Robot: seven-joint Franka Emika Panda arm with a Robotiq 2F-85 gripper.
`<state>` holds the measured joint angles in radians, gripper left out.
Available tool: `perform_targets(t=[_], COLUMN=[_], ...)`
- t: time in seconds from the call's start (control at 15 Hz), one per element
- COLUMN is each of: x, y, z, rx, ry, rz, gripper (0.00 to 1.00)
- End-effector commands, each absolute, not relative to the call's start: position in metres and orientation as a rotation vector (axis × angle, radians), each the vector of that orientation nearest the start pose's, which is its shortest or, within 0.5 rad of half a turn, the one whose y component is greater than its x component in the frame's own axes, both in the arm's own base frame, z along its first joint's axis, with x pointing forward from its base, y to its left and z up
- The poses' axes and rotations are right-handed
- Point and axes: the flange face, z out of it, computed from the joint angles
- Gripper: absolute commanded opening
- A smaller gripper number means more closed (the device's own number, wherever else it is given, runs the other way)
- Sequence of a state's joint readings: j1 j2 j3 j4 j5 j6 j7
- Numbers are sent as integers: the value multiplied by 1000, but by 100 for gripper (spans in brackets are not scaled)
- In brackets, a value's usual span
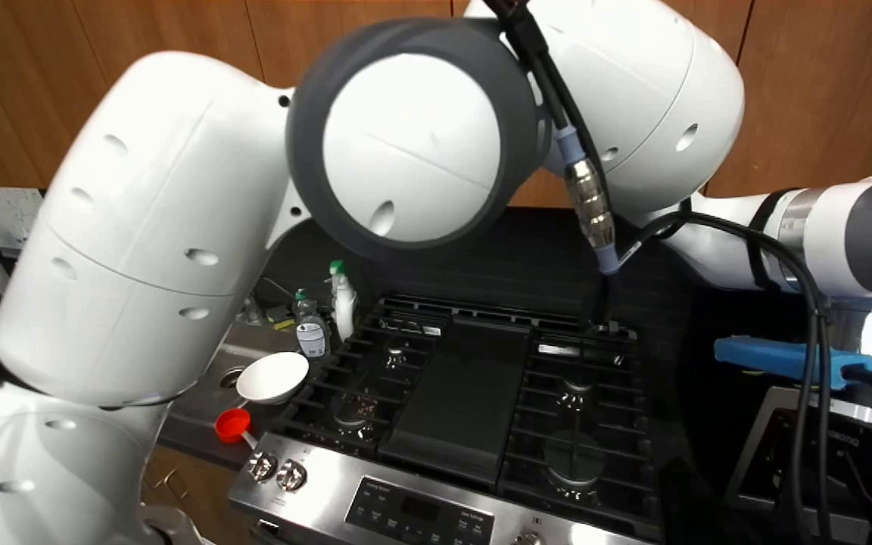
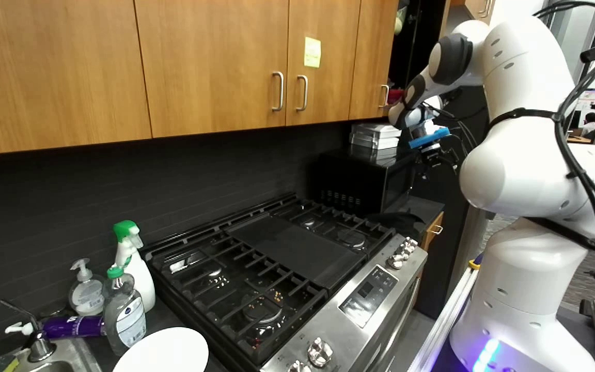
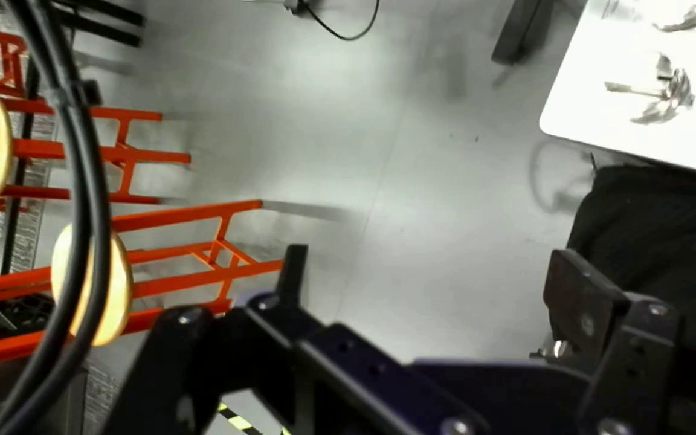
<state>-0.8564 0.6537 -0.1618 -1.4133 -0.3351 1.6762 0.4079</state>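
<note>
Got gripper (image 3: 432,275) with jaws spread wide near microwave (image 2: 351,181), apart from stove (image 2: 297,253); facing floor (image 3: 408,151) between orange stools (image 3: 203,279) and white tabletop (image 3: 586,109) edge.

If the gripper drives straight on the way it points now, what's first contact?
Probably the gray floor; in the wrist view it shows straight ahead of the open gripper, with nothing visibly in between. How far off it lies is unclear.
</note>
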Motion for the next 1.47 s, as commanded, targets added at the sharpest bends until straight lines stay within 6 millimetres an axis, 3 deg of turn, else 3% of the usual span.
perform_targets(t=[0.0, 0.13, 0.27, 0.53, 0.67, 0.93, 1.2, 1.4], x=[315, 311, 330, 393, 413, 404, 391, 425], y=[-565, -545, -528, -493, -485, -501, -522, -528], z=[305, 287, 270, 245, 237, 212, 190, 189], rx=[-2599, -2567, -2560, -2570, -2567, -2454, -2287, -2173], ry=[2101, 2081, 2045, 2052, 2098, 2317, 2421, 2393], rz=[646, 607, 550, 440, 415, 534, 618, 565], gripper=[100, 100, 100, 100, 100, 100, 100, 100])
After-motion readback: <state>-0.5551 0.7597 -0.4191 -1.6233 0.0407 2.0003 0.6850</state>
